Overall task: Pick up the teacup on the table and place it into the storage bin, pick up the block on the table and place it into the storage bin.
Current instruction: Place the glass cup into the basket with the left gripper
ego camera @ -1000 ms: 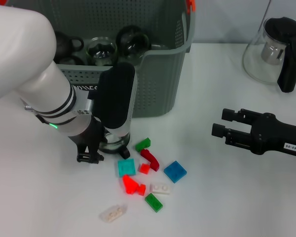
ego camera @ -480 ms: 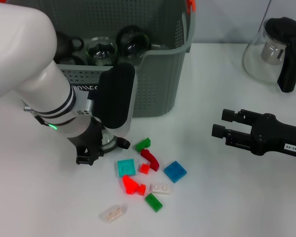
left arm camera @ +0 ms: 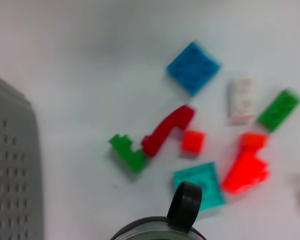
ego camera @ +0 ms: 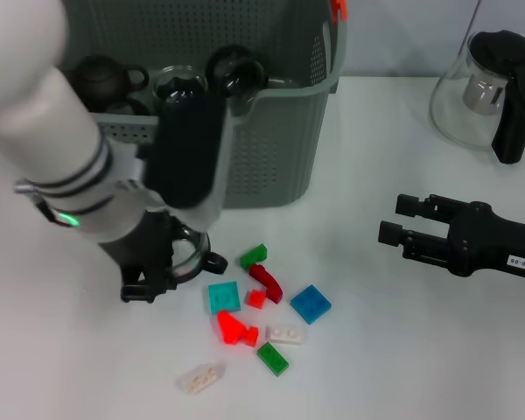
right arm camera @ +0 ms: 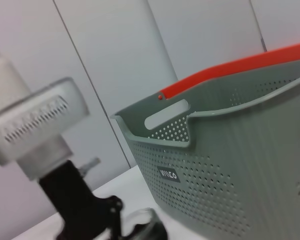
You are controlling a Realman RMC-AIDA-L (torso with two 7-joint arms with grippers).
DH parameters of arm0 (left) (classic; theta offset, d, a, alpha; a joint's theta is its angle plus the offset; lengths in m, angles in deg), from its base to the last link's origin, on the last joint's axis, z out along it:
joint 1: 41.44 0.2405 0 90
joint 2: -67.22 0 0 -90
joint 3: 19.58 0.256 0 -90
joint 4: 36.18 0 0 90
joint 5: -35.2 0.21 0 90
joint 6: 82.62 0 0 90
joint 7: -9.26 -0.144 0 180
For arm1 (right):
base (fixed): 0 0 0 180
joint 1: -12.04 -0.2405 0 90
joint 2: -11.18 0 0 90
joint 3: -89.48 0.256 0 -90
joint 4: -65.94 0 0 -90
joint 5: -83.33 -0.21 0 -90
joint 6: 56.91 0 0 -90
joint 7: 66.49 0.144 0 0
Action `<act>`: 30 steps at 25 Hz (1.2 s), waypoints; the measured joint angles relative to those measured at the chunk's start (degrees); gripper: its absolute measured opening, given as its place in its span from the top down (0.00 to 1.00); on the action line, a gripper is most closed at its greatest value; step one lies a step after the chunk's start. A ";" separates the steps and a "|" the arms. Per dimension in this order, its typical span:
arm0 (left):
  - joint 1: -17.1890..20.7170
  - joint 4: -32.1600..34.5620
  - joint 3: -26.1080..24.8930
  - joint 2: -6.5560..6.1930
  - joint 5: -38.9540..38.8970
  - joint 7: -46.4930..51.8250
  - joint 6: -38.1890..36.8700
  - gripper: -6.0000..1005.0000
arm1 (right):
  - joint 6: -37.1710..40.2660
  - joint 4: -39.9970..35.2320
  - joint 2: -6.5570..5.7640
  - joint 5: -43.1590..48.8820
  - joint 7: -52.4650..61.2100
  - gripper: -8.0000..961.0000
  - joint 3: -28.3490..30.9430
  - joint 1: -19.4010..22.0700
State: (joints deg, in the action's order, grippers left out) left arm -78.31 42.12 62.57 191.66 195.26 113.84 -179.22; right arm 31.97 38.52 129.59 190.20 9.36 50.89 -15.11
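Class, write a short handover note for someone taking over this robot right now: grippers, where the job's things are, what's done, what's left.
Left gripper: shut on the glass teacup, held near the table in front of the storage bin.
Right gripper: open, idle over the table on the right.
Done: several dark and glass cups are in the bin.
Left: drop this teacup in the bin, then the blocks scattered on the table.

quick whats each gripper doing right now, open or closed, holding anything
Left gripper: shut on the clear glass teacup with a black handle, beside the grey-green perforated storage bin.
Right gripper: open, holding nothing, parked over the table.
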 joint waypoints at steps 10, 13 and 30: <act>-0.85 13.86 -22.50 -0.64 -19.56 3.51 -21.45 0.96 | 0.80 -0.51 -0.65 0.18 -0.05 0.26 -0.53 -0.01; -2.41 14.33 -29.66 -0.86 -23.52 6.78 -20.05 0.96 | 0.83 -0.52 -0.86 0.19 -0.06 0.26 -0.53 -0.12; -16.39 -20.63 -34.73 -10.61 -21.16 20.58 25.51 0.96 | 1.73 -0.51 -0.94 0.26 0.12 0.26 -1.10 -0.71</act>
State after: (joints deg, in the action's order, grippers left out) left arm -94.71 21.49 27.83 181.05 174.10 134.42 -153.71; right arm 33.70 38.01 128.65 190.46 9.47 49.80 -15.83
